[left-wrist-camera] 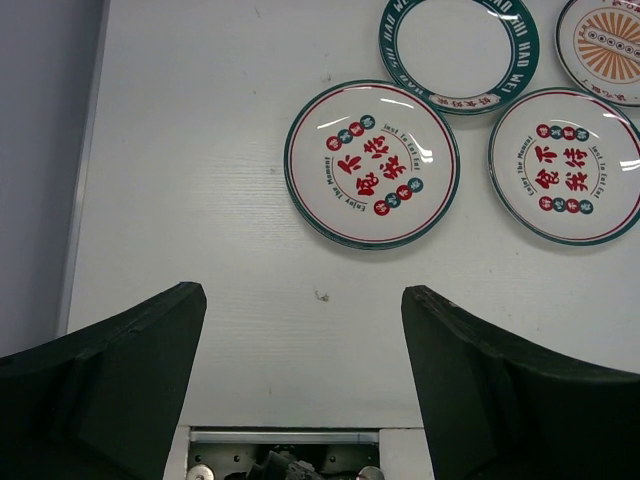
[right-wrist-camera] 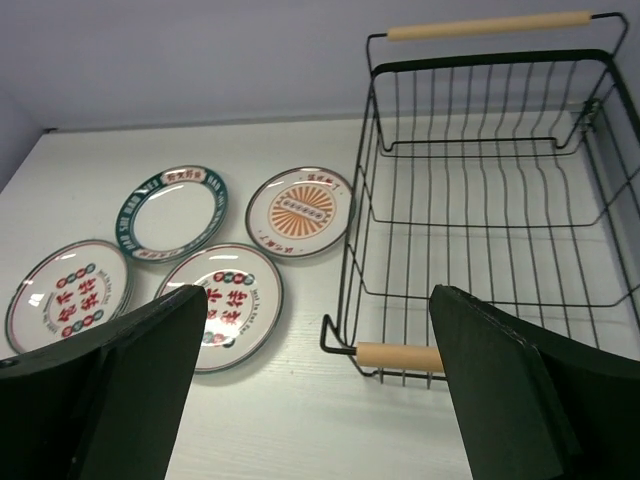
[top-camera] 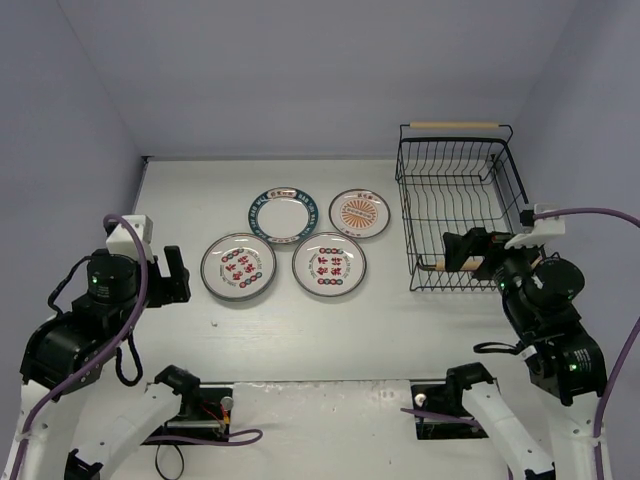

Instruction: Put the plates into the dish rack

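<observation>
Left fingers (left-wrist-camera: 100, 390), right fingers (right-wrist-camera: 110, 390) wide apart, empty.

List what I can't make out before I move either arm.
Top external: the right claw mostly covers the dish rack's near handle; rim lettering is too small to read.
Left wrist: the rack is out of frame; the sunburst plate is cut by the right edge.
Right wrist: a finger hides part of the left red-character plate; the rack's right side is cut off.

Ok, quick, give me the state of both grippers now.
Left gripper: open, holding nothing.
Right gripper: open, holding nothing.
</observation>
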